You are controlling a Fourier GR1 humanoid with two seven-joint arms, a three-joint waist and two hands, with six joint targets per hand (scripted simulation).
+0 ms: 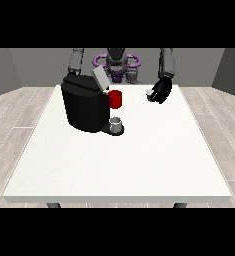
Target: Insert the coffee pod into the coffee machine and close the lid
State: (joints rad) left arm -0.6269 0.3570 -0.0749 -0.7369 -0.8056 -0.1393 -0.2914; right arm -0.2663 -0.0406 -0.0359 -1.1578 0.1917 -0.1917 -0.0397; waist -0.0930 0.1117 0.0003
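On the white table (139, 165), hand (161, 90) holds coffee pod (150, 93).

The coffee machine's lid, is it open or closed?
Open. The grey lid sticks up tilted above the black coffee machine instead of lying flat on top.

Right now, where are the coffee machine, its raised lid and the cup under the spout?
coffee machine (84, 107): front view, on its black body's front face.
lid (100, 78): front view, on the middle of the raised grey flap.
cup (116, 123): front view, on the grey cup's side wall.
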